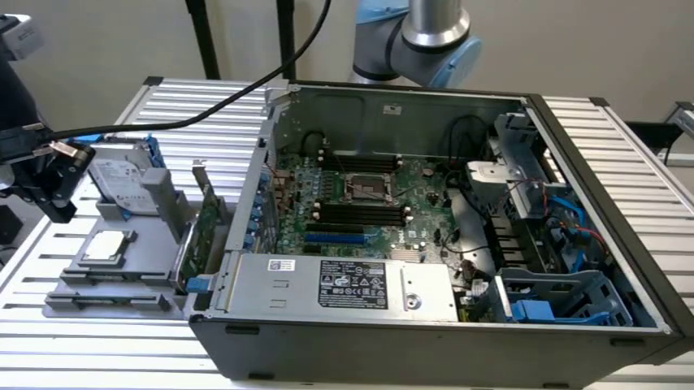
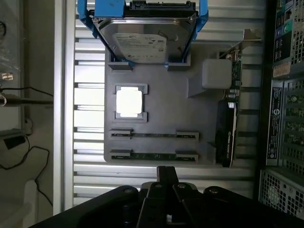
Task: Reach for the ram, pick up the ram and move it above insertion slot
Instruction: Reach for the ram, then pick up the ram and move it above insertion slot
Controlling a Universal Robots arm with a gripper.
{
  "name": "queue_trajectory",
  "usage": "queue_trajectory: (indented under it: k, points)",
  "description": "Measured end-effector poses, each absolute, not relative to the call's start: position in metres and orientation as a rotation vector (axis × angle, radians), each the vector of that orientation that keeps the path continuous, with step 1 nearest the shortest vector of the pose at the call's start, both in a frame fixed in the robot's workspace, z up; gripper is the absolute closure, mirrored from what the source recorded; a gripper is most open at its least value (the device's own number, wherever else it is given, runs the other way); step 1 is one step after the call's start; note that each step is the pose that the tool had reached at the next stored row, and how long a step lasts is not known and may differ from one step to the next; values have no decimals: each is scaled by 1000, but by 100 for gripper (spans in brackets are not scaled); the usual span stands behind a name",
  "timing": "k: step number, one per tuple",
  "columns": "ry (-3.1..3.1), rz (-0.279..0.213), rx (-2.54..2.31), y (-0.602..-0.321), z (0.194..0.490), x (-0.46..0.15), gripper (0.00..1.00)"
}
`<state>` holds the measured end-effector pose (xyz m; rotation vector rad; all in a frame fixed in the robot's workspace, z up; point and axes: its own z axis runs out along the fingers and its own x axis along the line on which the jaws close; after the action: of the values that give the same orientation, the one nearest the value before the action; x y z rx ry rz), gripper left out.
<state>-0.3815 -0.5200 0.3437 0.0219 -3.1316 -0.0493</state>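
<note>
Gripper (image 2: 166,172) near ram (image 2: 154,155) in tray (image 2: 161,102), drive (image 2: 142,42) label illegible

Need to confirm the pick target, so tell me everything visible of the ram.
The ram is two sticks: the far stick and the near stick, closer to the gripper. Each is long, thin, dark greenish, standing on edge in its own slot of the grey holder, parallel, with grey blocks clasping both ends. They sit beside the square chip. Only the holder touches them; the gripper is apart.
</note>
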Motion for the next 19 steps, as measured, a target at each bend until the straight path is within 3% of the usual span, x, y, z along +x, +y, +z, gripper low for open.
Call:
queue_trajectory:
  k: [19]
  points:
    - [-3127, -48, 152, -520, 343, -381, 89]
